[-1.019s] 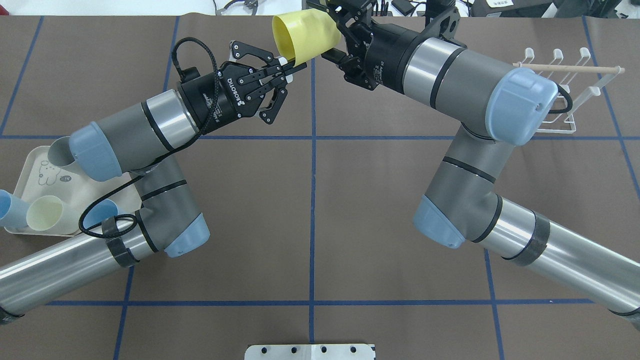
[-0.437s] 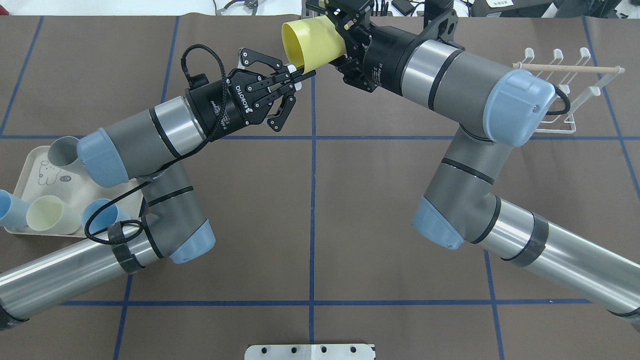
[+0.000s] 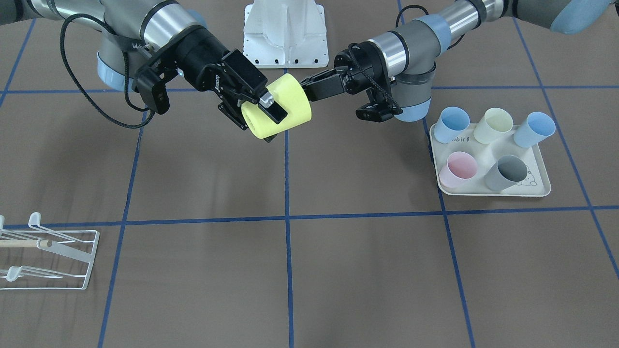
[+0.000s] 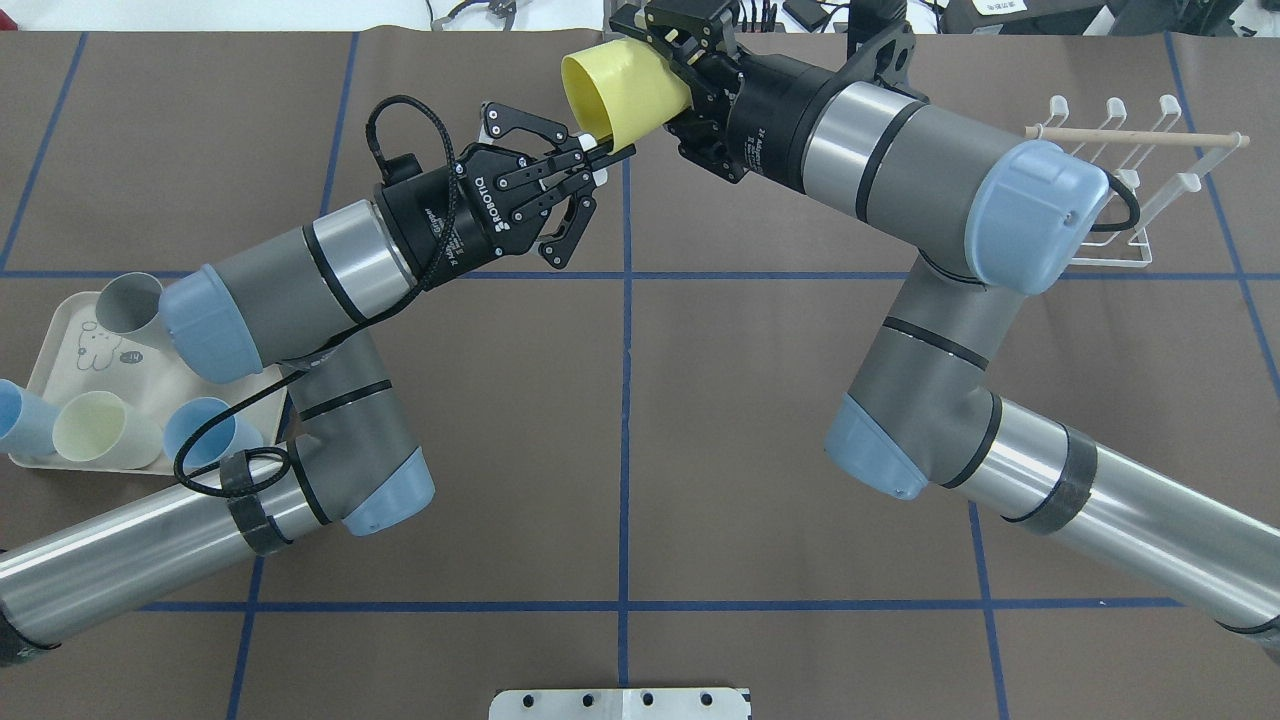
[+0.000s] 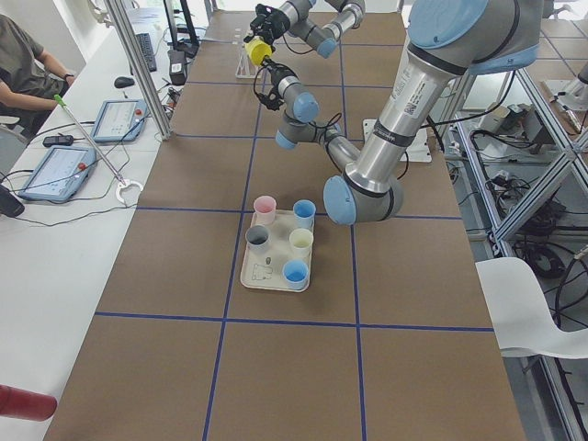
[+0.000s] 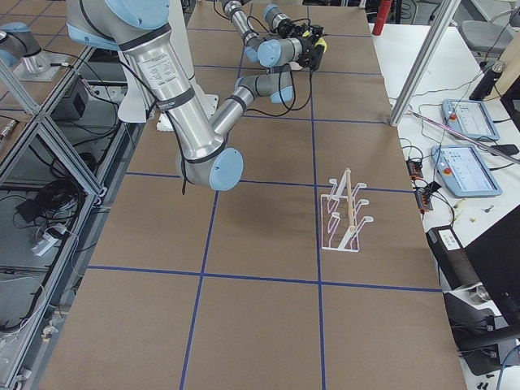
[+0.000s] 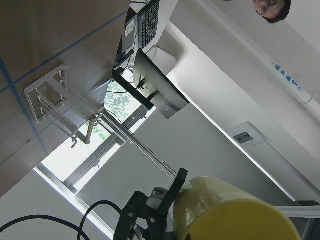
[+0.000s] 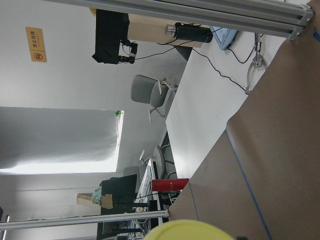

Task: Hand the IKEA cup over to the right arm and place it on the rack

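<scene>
The yellow IKEA cup hangs in the air over the far middle of the table, on its side with its mouth towards my left arm. My left gripper is shut, pinching the cup's rim at its lower edge; the front view shows it at the cup's mouth end. My right gripper is closing around the cup's base end, one finger lying across the wall. The white wire rack with its wooden rod stands far right, apart from both arms.
A cream rabbit-printed tray beside my left arm holds several pastel cups: blue, pale yellow, pink, grey. It also shows in the overhead view. The robot's white base plate sits at the near table edge. Blue tape lines cross the brown table.
My left gripper and the cup have moved to the right, the cup's base going in between the right gripper's fingers. The right gripper's fingers now lie on the cup's wall.
</scene>
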Robot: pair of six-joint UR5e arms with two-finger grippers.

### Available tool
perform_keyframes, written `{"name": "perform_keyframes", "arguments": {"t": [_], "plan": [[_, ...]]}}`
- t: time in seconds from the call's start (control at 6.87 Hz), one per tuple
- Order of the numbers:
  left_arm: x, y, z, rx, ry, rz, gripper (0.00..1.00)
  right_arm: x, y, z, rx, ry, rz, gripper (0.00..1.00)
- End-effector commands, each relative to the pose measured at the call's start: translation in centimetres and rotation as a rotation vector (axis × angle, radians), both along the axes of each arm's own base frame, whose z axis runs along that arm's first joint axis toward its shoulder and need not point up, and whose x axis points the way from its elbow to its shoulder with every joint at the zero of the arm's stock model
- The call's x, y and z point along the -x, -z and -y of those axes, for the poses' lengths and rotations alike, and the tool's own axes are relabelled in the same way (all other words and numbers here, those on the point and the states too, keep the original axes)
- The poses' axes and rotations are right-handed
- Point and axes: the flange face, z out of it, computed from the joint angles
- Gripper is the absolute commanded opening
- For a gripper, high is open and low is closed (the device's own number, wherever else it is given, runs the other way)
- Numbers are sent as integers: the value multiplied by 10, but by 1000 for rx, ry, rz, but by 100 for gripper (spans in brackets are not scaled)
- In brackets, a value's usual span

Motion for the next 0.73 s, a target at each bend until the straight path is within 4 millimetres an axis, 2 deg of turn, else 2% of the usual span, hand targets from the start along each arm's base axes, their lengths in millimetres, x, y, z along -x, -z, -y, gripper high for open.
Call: {"name": "perform_keyframes", "arguments": {"t": [0.0,0.44,0.58], "plan": [[-1,1,-2,-1,0,1,100,2,-1,2,3,1,-4,0],[0,-1,-1,-1,8,7,100,3,5,5,-1,-2,1,0],[1,-1,0,-10,19,13,100,-6,5,10,-2,-19,2,0]]}}
